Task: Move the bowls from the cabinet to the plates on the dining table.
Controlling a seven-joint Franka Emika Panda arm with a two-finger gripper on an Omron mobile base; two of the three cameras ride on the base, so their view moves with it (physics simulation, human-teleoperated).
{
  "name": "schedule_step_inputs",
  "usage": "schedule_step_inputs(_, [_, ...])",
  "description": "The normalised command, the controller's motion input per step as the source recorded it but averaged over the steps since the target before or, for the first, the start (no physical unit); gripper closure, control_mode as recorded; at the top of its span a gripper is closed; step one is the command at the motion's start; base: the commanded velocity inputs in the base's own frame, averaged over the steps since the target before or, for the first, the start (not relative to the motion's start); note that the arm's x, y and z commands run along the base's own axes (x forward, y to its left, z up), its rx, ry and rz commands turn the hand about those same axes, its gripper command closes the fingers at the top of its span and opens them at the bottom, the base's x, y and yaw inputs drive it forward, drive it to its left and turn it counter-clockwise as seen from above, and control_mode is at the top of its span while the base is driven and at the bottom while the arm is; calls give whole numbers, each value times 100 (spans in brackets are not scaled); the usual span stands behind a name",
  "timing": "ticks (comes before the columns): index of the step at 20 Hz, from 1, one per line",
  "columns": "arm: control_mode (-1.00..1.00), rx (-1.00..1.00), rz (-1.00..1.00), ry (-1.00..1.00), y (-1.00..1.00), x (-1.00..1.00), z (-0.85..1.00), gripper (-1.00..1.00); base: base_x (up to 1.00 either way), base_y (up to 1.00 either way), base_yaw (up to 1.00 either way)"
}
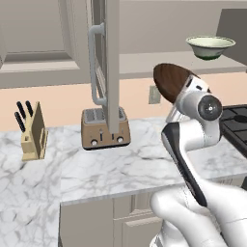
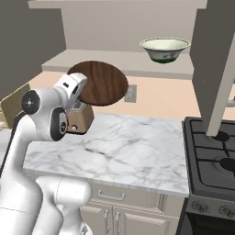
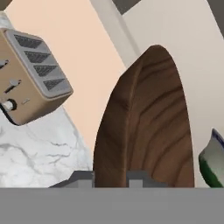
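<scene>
Held object: the dark brown wooden bowl is seen tipped on edge, with its rim pinched between the two fingertips of the gripper, as shown in the hand view.
Gripper state: the jaws are closed on the rim of the wooden bowl; no gap is visible between fingers and wood.
Position of the held bowl: it is carried in the air in front of the cabinet shelf, above the marble worktop and to the right of the toaster.
Second bowl: the pale green-cream bowl is left upright on the cabinet shelf, to the right of the wooden bowl and well apart from it.
Deciding relation: the wooden bowl's wide face is held nearly vertical, its long axis running away from the fingers; it is judged that it must be levelled before it can be set on a plate.
Cabinet: the open cabinet door with its bar handle hangs edge-on left of the bowl.
Left base view: the knife block is shown far left of the toaster.
Right base view: the stove burners are shown right of the worktop.
Hand view: the wood grain and the green-cream bowl's edge beside it are shown.
</scene>
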Motion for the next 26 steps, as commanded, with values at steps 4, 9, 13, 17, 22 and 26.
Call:
schedule_step_inputs(4, [-100,-13,13,0,4,-90,-55,100,0,0,0])
schedule_step_inputs(9, [-100,-15,12,0,2,-78,-71,100,0,0,0])
schedule_step_inputs(13, [-100,-17,13,0,0,-64,-99,100,0,0,0])
schedule_step_inputs(17, [-100,-20,12,0,0,-51,-100,100,0,0,0])
schedule_step_inputs(22, [-100,-30,9,-2,0,-30,-89,100,0,0,0])
schedule_step_inputs(26, [-100,-27,7,-9,-3,-17,-50,100,0,0,0])
